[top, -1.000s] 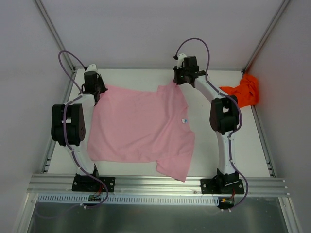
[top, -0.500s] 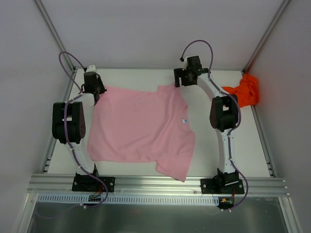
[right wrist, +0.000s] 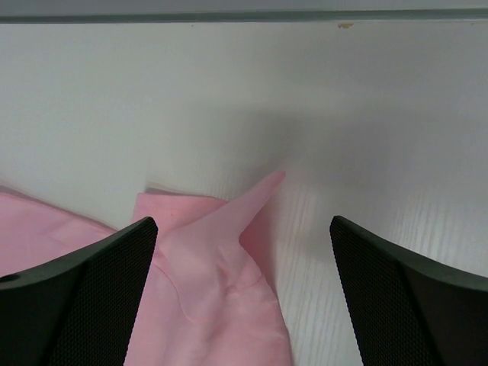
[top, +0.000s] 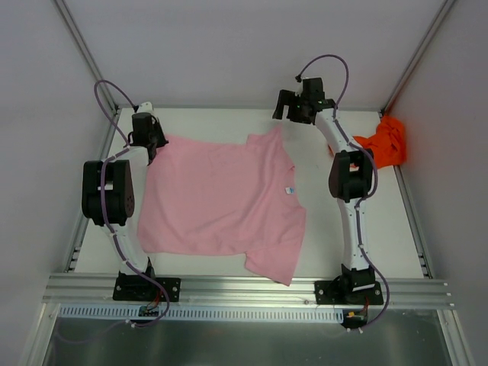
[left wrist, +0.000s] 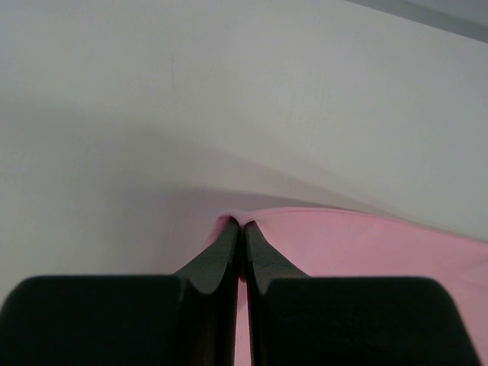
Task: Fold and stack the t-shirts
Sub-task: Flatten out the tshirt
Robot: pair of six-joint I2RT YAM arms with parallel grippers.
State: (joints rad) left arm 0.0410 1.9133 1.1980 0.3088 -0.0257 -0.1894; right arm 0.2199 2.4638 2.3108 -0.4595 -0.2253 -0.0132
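Note:
The pale pink t-shirt (top: 221, 198) lies spread on the white table, its small neck label (top: 290, 191) toward the right. My left gripper (top: 149, 145) is at its far left corner, shut on a pinch of pink fabric (left wrist: 366, 244) right at the fingertips (left wrist: 242, 225). My right gripper (top: 286, 110) hovers open above the shirt's far right corner, holding nothing. That corner (right wrist: 221, 282) lies crumpled on the table between and below the wide fingers (right wrist: 242, 223). The orange-red t-shirt (top: 385, 141) sits bunched at the back right.
White walls close the table at the back and sides, with the back wall seam (right wrist: 244, 17) close ahead of my right gripper. A metal rail (top: 244, 290) carrying both arm bases runs along the near edge. The table (top: 335, 252) shows bare at the right front.
My right gripper opened, let go of the pink shirt's far right corner, and moved toward the back wall. The corner dropped to the table. The left gripper held still.

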